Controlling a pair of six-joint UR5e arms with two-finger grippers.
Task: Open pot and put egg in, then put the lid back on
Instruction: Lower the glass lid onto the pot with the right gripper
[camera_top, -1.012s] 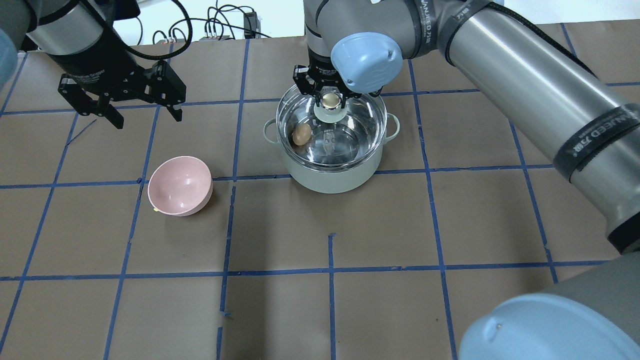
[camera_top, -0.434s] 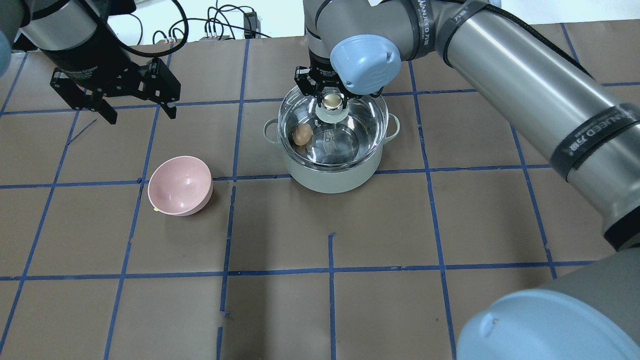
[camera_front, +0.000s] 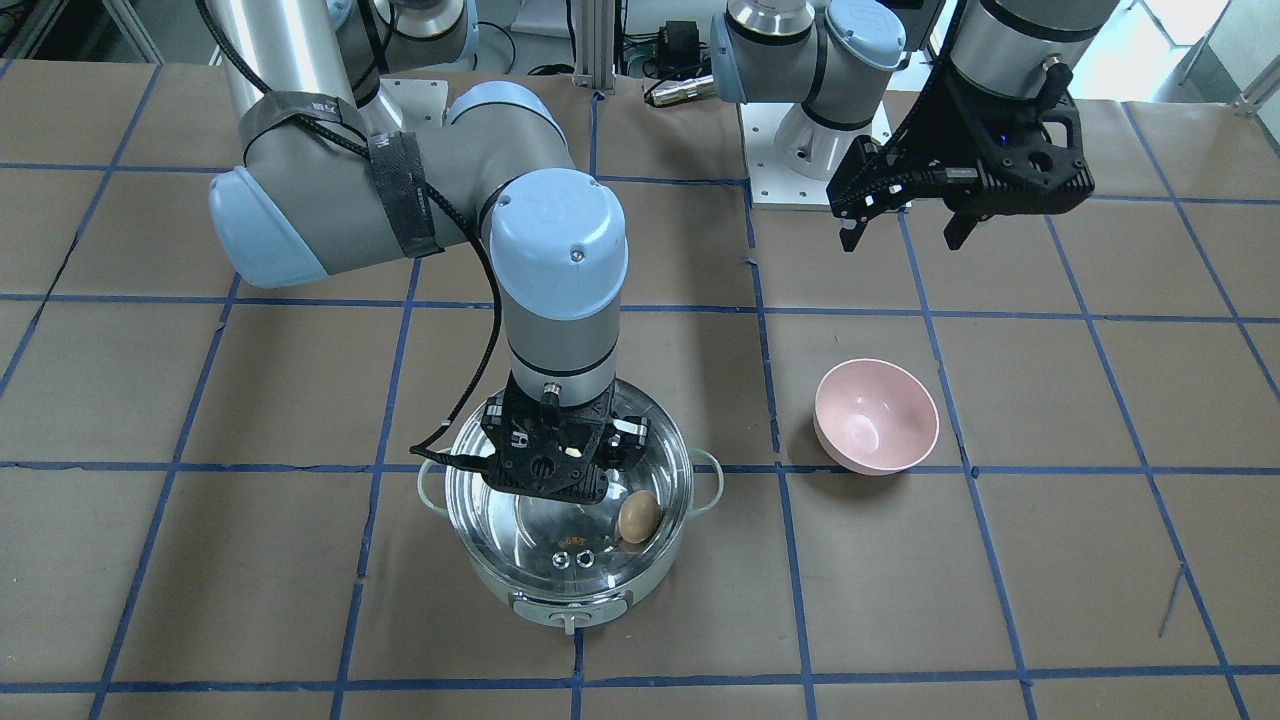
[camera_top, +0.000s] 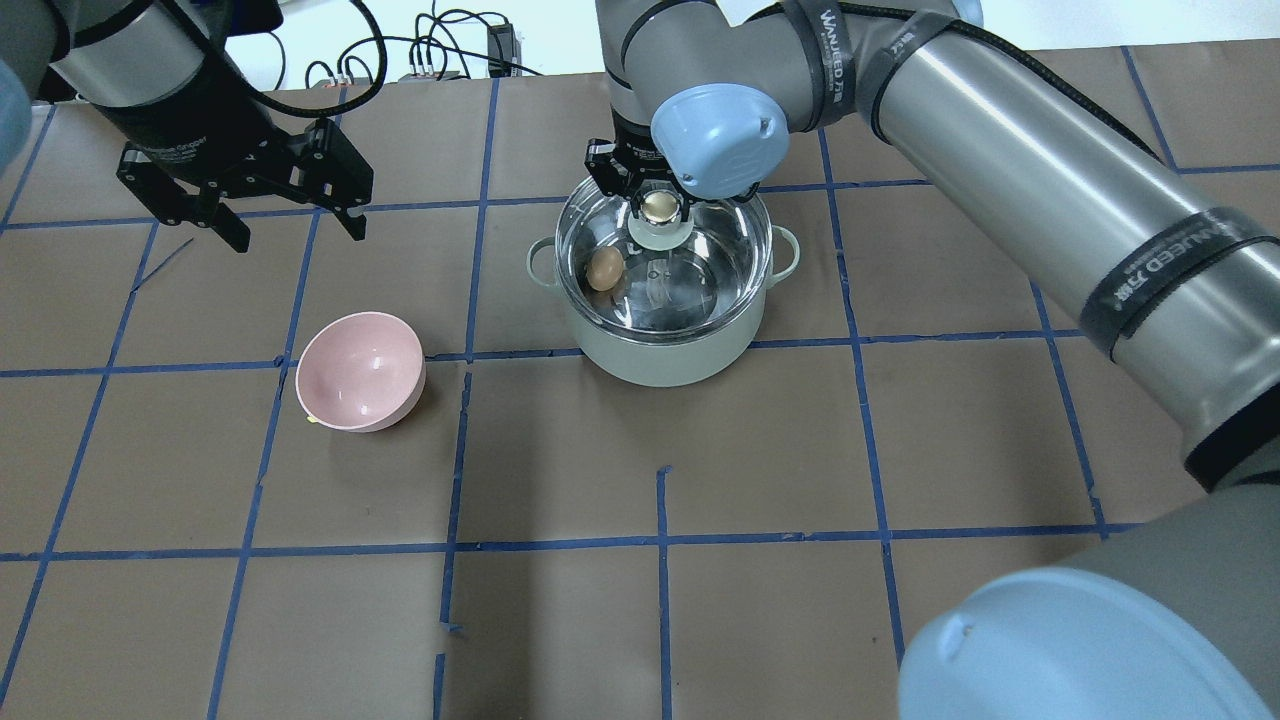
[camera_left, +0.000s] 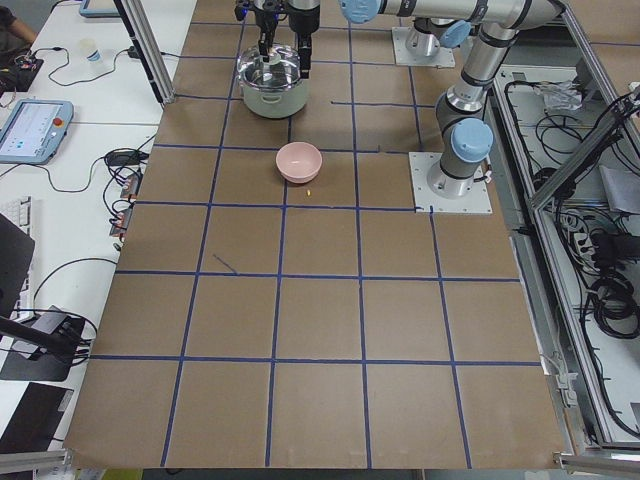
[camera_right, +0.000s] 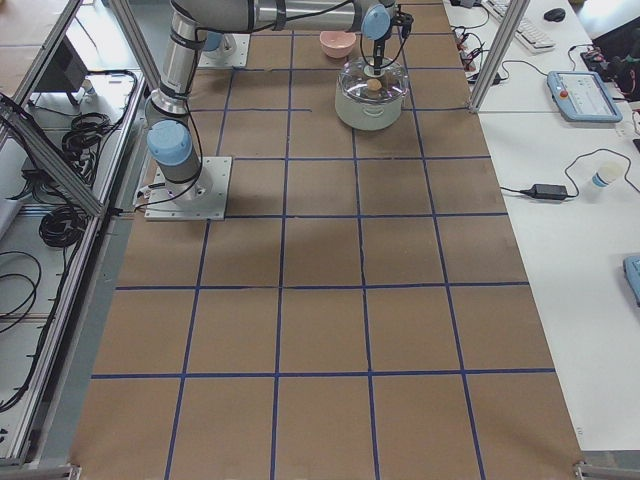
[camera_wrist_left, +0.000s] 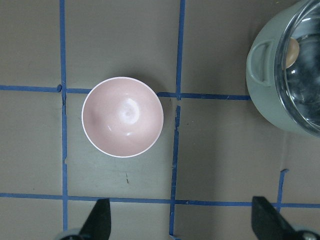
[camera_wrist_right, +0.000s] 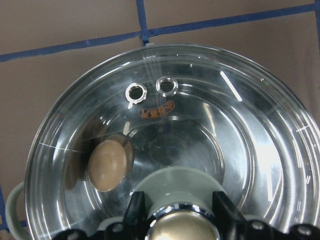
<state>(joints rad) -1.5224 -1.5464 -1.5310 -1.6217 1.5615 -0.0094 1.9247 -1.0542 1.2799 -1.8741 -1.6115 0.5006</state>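
The pot (camera_top: 660, 360) stands at the table's far middle, with the egg (camera_top: 603, 268) lying inside it on the left. The clear glass lid (camera_top: 720, 260) sits over the pot's rim. My right gripper (camera_top: 660, 205) is straight above it, shut on the lid's knob. In the right wrist view the fingers (camera_wrist_right: 136, 210) flank the knob, and the egg (camera_wrist_right: 106, 165) shows through the lid (camera_wrist_right: 240, 115). My left gripper (camera_top: 295, 238) is open and empty, raised at the far left, away from the pot. The front view shows the pot (camera_front: 570, 600), the egg (camera_front: 638, 516) and the right gripper (camera_front: 560, 470).
An empty pink bowl (camera_top: 360, 370) sits to the left of the pot, nearer to me, and shows below the left gripper in the left wrist view (camera_wrist_left: 122, 117). Brown paper with blue tape lines covers the table. Cables lie beyond the far edge.
The right arm's elbow has shifted slightly left while its gripper stays on the knob. The left gripper drifted a little away and came back. The egg has not moved.
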